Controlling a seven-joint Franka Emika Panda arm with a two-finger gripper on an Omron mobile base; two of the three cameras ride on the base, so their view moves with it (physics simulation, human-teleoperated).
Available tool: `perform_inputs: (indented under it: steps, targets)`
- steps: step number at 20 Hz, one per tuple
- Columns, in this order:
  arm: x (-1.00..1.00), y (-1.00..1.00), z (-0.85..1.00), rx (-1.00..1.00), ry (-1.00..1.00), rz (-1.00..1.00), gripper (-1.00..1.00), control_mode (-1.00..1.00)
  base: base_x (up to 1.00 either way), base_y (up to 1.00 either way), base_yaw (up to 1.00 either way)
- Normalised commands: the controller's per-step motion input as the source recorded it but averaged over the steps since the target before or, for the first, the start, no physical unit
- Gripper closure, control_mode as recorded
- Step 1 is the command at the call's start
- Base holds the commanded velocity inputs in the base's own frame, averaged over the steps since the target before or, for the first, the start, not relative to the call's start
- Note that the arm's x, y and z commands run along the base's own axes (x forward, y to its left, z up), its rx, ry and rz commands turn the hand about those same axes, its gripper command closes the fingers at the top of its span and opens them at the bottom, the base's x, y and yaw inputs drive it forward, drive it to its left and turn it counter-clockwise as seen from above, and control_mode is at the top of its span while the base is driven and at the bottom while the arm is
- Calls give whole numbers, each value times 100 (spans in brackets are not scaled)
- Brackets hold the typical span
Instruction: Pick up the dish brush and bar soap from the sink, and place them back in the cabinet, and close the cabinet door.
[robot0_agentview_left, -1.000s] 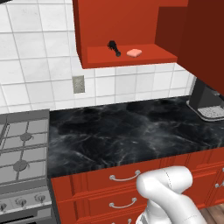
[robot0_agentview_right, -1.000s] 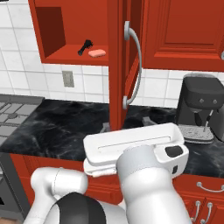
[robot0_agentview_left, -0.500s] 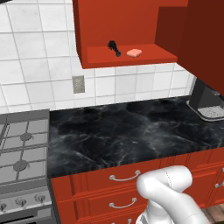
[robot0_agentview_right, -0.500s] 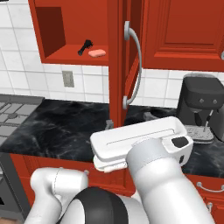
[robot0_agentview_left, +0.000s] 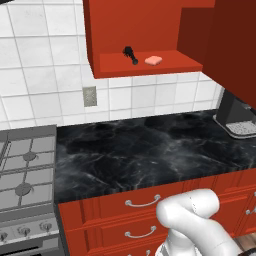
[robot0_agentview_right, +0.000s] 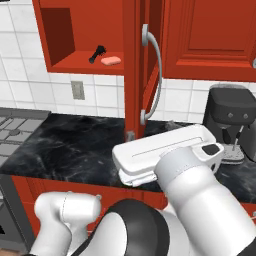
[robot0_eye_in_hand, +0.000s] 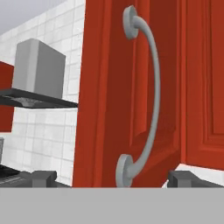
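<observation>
A: Cabinet (robot0_agentview_left: 150, 30) first — what sits inside it?

B: On its open bottom shelf lie the dish brush (robot0_agentview_left: 130, 54) and the bar soap (robot0_agentview_left: 153, 60), just beside each other but apart. From the left base view the brush is to the left, its round head toward the back, and the pink bar is to its right. The right base view shows the same pair, brush (robot0_agentview_right: 97, 53) and soap (robot0_agentview_right: 111, 60), near the shelf's front edge.

A: And the cabinet door (robot0_agentview_right: 134, 70)?

B: It stands swung out, nearly edge-on to the right base view, with its silver handle (robot0_agentview_right: 154, 75) on the face turned to the right. In the hand view the door (robot0_eye_in_hand: 109, 87) is close ahead and the curved handle (robot0_eye_in_hand: 146, 96) runs from top to bottom.

A: What about the pincer (robot0_eye_in_hand: 113, 178)?

B: Its two dark fingertips (robot0_eye_in_hand: 43, 177) rise at the bottom of the hand view, set wide apart on either side of the handle's lower mount. Nothing is between them, and they touch neither door nor handle.

A: What is below?

B: A black marbled surface (robot0_agentview_left: 140, 155), with a gas stove (robot0_agentview_left: 25, 170) at its left end and a dark coffee machine (robot0_agentview_right: 230, 120) toward the right. Red drawer fronts (robot0_agentview_left: 145, 210) run under it.
</observation>
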Motion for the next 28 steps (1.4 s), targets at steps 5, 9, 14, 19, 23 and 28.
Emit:
perform_inputs:
  steps: [5,9,14,19,23,28]
  targets:
    - [24,-4,0,0,0,8,-100,-100,0,0,0]
    - [20,-3,-1,0,0,8,-100,-100,0,0,0]
    - [18,-3,-3,0,0,9,-100,-100,0,0,0]
    - [17,-4,-4,0,0,8,-100,-100,0,0,0]
    - [14,-4,-5,0,0,9,-100,-100,0,0,0]
    - [9,-4,-7,0,0,10,-100,-100,0,0,0]
